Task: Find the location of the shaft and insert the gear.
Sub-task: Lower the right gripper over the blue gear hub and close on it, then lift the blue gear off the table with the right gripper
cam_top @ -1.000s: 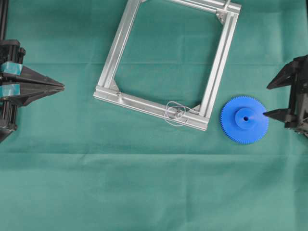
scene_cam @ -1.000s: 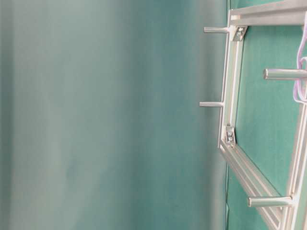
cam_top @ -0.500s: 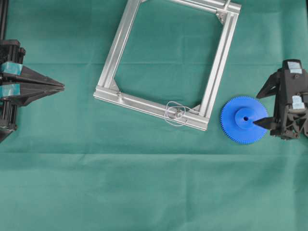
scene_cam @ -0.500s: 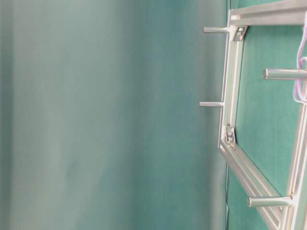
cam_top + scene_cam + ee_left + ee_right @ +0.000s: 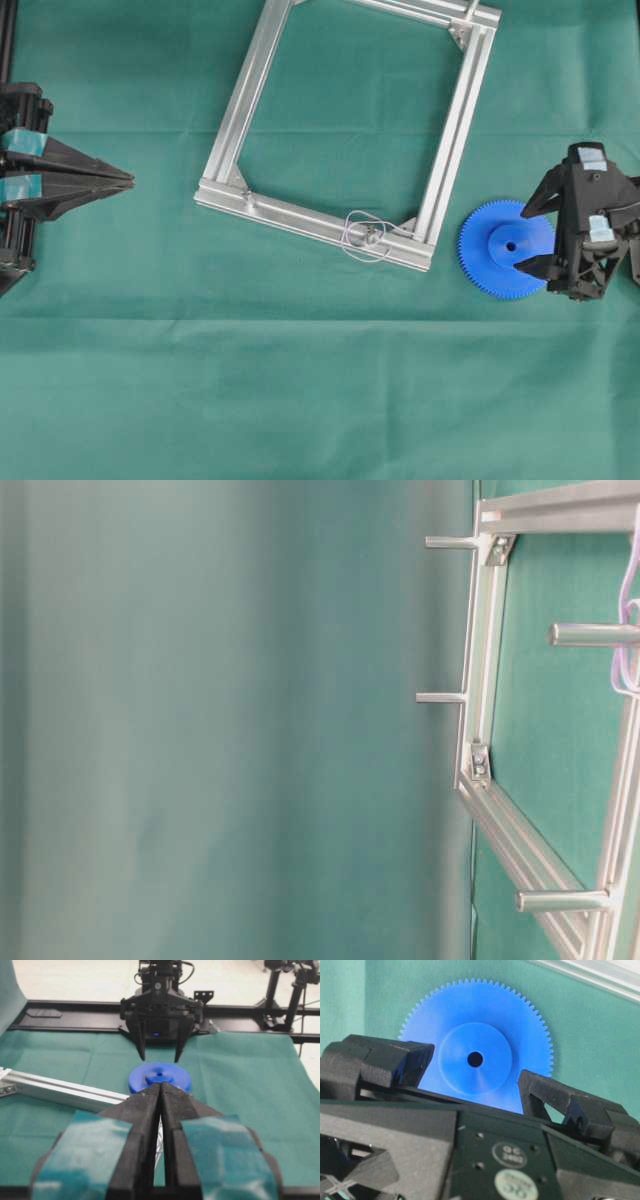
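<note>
The blue gear (image 5: 497,250) lies flat on the green cloth, right of the aluminium frame (image 5: 456,150). The shaft (image 5: 372,237) stands on the frame's near rail, ringed by pale wire loops; the table-level view shows it (image 5: 590,634) too. My right gripper (image 5: 531,232) is open and empty over the gear's right half, one finger on each side of the hub. In the right wrist view the gear (image 5: 470,1010) fills the space between the fingers (image 5: 400,1060). My left gripper (image 5: 125,185) is shut and empty at the far left, pointing toward the gear (image 5: 159,1076).
The frame's other rails carry further short pins (image 5: 440,697) and corner brackets (image 5: 458,33). Open green cloth lies in front of the frame and between the two arms.
My right gripper has moved left from the table's right edge to over the gear's right half. The gear, frame and left arm have not moved.
</note>
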